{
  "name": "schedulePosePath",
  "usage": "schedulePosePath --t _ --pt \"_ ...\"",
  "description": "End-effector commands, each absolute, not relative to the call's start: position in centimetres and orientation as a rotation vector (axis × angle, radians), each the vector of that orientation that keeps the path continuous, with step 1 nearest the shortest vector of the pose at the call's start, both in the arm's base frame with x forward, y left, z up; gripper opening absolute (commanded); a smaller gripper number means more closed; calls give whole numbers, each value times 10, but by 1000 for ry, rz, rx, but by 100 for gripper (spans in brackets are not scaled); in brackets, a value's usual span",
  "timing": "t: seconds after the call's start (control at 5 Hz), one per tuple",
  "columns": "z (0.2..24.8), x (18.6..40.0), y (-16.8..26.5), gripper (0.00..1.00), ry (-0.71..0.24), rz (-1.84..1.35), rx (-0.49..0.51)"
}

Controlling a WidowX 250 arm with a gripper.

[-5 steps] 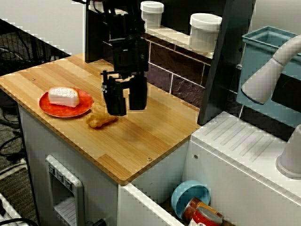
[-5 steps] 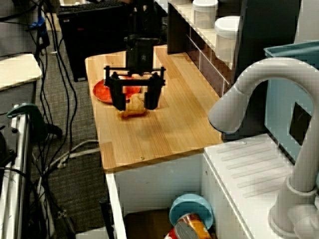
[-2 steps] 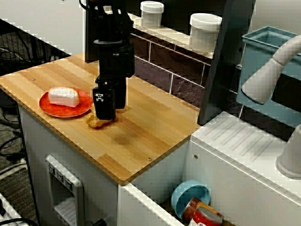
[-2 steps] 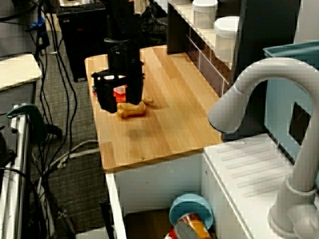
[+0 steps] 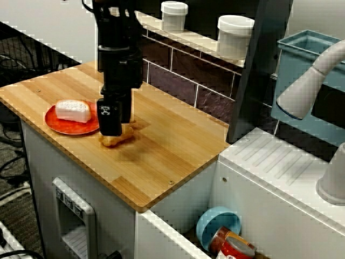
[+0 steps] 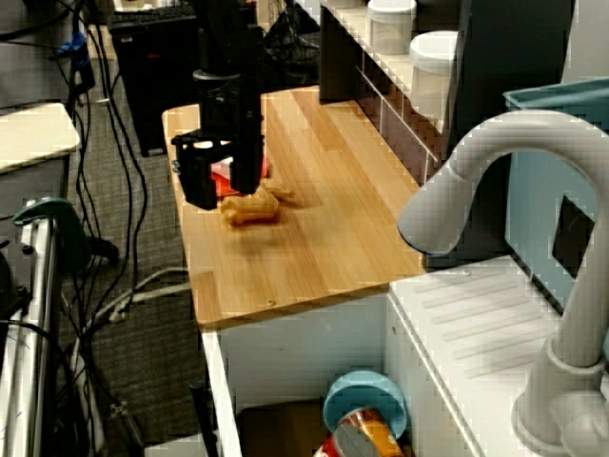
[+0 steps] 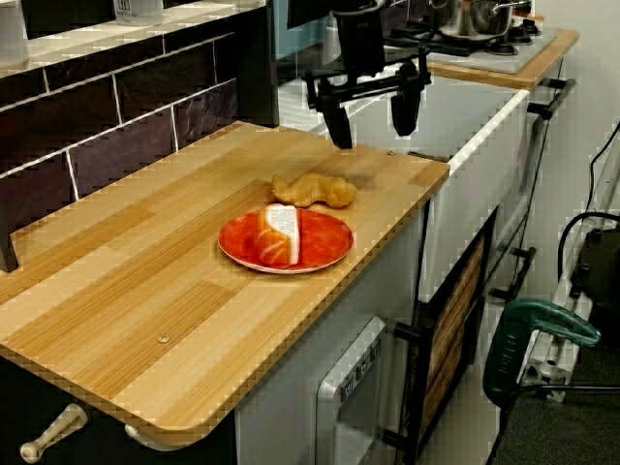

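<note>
My black gripper hangs open and empty just above the wooden counter. A tan, lumpy food piece lies on the wood below it. In the front view the gripper is edge-on and covers the top of the food piece. The view from the sink end shows the gripper with jaws spread, a little above the piece. Right beside them is a red plate with a white and orange slice on it.
Two white jars stand on the shelf over the dark tiled backsplash. A white faucet reaches over the sink, which holds a blue bowl and a can. Cables and a green drill lie off the counter's end.
The gripper has turned about its vertical axis and shifted toward the plate, ending over the tan food piece. It stayed open. The food and the plate have not moved.
</note>
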State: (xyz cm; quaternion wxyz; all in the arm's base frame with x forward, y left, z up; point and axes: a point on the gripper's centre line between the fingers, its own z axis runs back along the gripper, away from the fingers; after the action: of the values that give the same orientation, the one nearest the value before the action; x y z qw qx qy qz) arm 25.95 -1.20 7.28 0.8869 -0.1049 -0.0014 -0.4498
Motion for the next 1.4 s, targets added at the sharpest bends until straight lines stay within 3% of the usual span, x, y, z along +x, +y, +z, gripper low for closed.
schedulePosePath --t 0.0,0.4,1.2 --pt "112 248 19 100 -89 -876 -218" --pt "113 237 41 100 -109 -890 -197" --pt "95 243 96 100 -198 -829 -58"
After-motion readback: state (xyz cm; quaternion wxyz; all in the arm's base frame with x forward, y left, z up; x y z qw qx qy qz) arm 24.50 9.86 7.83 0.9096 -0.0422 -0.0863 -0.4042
